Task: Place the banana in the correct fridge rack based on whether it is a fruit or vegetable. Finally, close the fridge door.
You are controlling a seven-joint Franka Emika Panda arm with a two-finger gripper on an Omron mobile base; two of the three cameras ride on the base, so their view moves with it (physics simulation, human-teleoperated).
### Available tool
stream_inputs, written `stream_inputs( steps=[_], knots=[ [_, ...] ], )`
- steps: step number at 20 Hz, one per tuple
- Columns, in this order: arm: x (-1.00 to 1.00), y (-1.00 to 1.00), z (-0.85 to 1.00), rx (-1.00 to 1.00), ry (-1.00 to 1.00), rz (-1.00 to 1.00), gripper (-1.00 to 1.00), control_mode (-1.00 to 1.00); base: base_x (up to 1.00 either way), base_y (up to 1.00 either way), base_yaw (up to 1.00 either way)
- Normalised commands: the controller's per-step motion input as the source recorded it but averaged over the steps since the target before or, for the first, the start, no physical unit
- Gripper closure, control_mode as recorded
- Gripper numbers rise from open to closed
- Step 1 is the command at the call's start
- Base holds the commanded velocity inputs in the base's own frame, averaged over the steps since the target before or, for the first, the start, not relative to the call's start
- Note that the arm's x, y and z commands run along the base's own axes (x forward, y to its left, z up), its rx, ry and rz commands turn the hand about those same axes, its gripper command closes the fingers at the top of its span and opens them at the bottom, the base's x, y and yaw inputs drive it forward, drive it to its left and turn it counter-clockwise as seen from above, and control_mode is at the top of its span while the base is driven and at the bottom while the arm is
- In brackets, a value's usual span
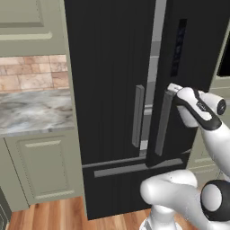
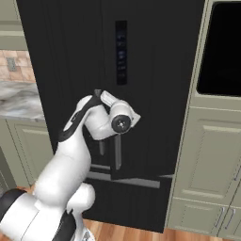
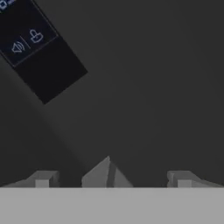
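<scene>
Step in hand (judged): closing the right fridge door, which stands slightly ajar, with a pale strip of interior visible between it and the left door.

Gripper state: in the hand view the two fingertips stand spread wide, with the top of the right door handle rising between them and touching neither. Nothing is held.

The banana's position cannot be told; it is presumably on the fridge rack behind the doors.

Procedure:
1. Keep the fingers clear of the handle and press on the door face beside it.
2. Push straight toward the door until the strip of interior disappears.

Clearances:
- The left door handle lies near the gripper's 8 o'clock in the left base view; avoid drifting that way.
- The control panel sits at 10 o'clock in the hand view; do not press there.
- The freezer drawer handle lies well below.
- A tall cabinet flanks the fridge at 3 o'clock in the right base view, well apart from the arm (room to withdraw is toward the base).
</scene>
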Motion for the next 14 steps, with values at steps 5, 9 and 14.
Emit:
stream_inputs(
  steps=[5, 9, 14],
  knots=[
    [0.75, 0.16, 0.41, 0.0, -0.16, -0.19, -1.0, -1.0, 0.0, 0.0, 0.0],
    [0.93, 0.0, 0.47, 0.07, 0.12, -0.13, -1.0, -1.0, 0.0, 0.0, 0.0],
    [1.0, -0.11, 0.61, 0.14, 0.32, -0.06, -1.0, -1.0, 0.0, 0.0, 0.0]
  ],
)
